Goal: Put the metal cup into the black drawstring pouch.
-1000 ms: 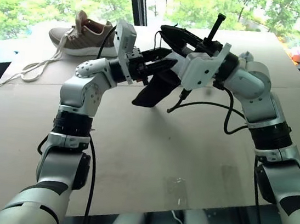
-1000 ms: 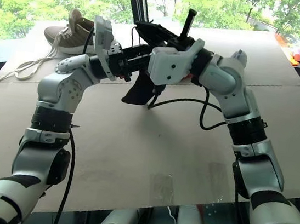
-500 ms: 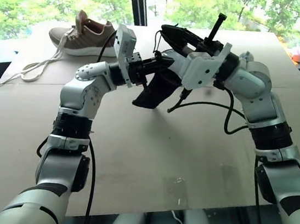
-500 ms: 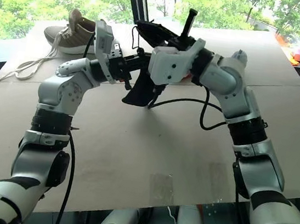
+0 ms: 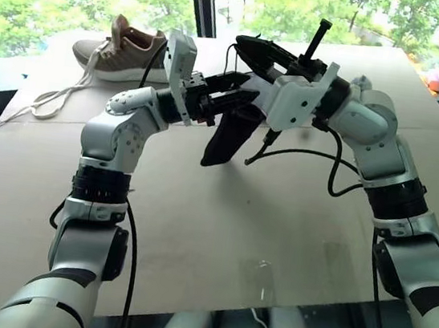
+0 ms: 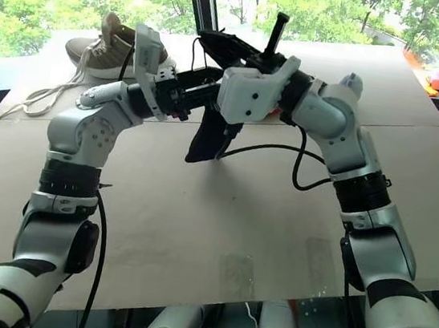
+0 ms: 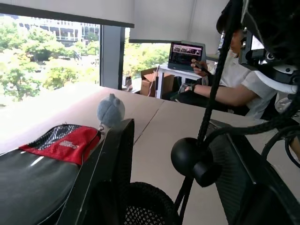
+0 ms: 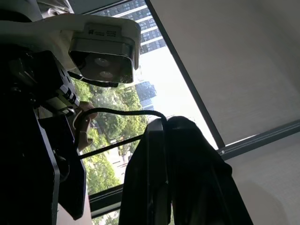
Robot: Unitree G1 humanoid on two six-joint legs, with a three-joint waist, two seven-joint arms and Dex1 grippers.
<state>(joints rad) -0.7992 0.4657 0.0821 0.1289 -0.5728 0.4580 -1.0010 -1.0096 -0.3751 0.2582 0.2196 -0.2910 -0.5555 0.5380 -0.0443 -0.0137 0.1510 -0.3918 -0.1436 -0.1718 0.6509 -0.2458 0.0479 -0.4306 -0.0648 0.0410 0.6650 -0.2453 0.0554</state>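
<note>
Hanging above the tabletop (image 5: 218, 237), the black drawstring pouch (image 5: 227, 137) is clamped by the right end effector (image 5: 256, 104); left end effector (image 5: 240, 96), fingers apart at its mouth, could lose it.

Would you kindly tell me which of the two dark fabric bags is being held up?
The black drawstring pouch: it hangs upright between the robot's arms, while the larger grey-and-red case lies flat on the table behind it.

both arms raised, left claw (image 5: 240, 96) fingers parted, right claw (image 8: 164, 140) closed
</note>
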